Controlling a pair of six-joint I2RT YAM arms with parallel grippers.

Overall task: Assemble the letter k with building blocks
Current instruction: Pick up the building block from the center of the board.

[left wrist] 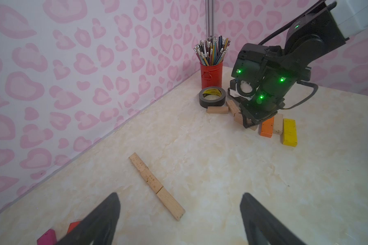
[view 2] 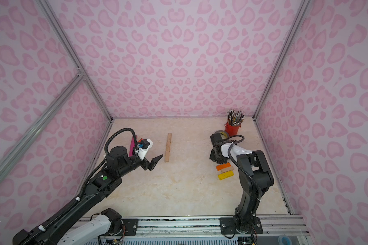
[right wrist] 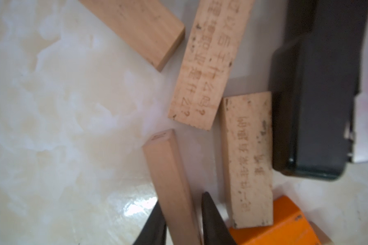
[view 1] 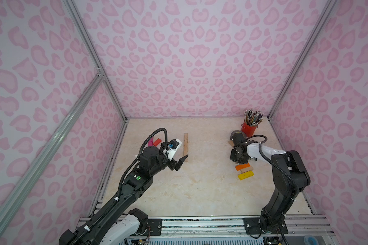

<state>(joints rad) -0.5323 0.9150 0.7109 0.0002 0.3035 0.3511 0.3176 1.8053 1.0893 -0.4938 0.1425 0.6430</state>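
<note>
The right pincer [right wrist: 180, 200] was down in the pile with its jaws narrow, clamped across the thin sides of a plain wood block [right wrist: 168, 165]. That piece stood on its edge, gripped near one end, and its long axis ran straight out ahead of the fingertips. A printed block [right wrist: 246, 159] lay flat just beside it. An orange block [right wrist: 274, 222] sat close by the pincer on that same side, and the black stapler [right wrist: 314, 106] was further out.

What mattered was the stem [view 1: 185, 146], three wood blocks end to end in one straight row. It lay well apart from the right pincer, across the open desk [view 1: 200, 191] toward the other arm.

The left pincer [view 1: 182, 163] was the near one. Its jaws were wide with nothing between them, and it hovered high above the desk, short of the row's near end, the row running away ahead of it.

So the piece was with the right arm and the target sat nearer the left. My read was that the held block had to cross the desk and be turned off the stem's line to meet the row about midway as a slanted leg of the k. With the grip that near one end, the free end looked likely to swing.
</note>
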